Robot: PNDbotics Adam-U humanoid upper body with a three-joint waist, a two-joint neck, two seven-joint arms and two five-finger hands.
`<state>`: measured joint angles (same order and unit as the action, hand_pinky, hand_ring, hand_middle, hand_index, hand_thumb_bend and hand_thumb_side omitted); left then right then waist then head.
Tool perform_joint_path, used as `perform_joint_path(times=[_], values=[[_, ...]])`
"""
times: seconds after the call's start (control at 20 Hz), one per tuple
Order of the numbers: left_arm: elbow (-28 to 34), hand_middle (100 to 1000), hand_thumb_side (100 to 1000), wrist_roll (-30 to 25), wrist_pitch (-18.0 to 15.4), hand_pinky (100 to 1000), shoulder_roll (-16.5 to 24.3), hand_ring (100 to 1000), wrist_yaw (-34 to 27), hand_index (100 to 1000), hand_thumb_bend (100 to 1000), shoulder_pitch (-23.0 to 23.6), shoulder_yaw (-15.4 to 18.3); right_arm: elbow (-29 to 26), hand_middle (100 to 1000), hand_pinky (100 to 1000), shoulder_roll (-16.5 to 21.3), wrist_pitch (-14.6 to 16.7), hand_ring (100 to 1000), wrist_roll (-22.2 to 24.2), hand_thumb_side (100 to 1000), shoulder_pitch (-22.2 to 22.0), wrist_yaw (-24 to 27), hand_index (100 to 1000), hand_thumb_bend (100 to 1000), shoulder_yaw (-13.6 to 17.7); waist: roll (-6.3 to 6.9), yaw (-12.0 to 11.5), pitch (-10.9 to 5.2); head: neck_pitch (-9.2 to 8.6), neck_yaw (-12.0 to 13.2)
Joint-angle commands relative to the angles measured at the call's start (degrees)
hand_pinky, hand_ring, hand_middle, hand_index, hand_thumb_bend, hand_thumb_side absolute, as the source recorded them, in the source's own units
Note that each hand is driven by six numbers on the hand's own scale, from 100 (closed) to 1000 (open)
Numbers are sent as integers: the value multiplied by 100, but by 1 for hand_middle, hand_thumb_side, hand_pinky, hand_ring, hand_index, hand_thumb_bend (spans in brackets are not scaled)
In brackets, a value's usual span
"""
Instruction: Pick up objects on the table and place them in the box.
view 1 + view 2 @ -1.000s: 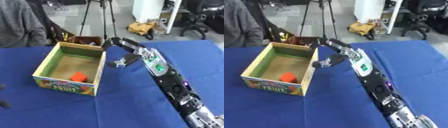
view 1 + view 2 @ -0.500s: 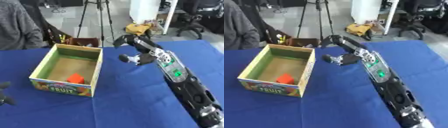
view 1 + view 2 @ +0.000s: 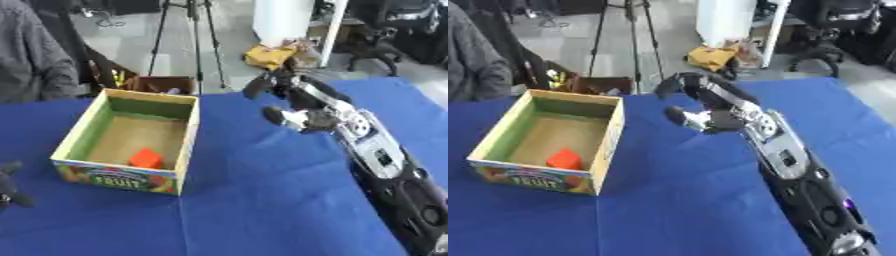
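A cardboard fruit box (image 3: 188, 131) with a green inside stands at the left of the blue table. A red-orange object (image 3: 145, 158) lies on the box's floor near its front wall. My right hand (image 3: 293, 97) hovers over the table to the right of the box, fingers relaxed and spread, holding nothing. Only a dark bit of my left hand (image 3: 10, 184) shows at the lower left edge, too little to read its fingers.
The blue tablecloth (image 3: 262, 200) covers the whole work surface. Behind the table stand a tripod (image 3: 188, 30), a brown open box (image 3: 162, 84) on the floor and a seated person (image 3: 31, 55) at the far left.
My right hand has drawn away from the box's right wall, moving right and a little back. The red-orange object lies unchanged in the box. The camera has shifted slightly.
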<state>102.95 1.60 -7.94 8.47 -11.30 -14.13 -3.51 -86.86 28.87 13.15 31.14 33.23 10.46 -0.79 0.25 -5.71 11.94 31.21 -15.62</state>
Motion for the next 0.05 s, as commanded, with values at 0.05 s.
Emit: perform_joint_path(times=[0.05], values=[[51, 439, 787, 93, 10, 438, 128, 818, 43, 587, 608, -51, 101, -141, 746, 971, 216, -136, 803, 83, 579, -10, 335, 692, 384, 130, 1, 12, -105, 18, -8]])
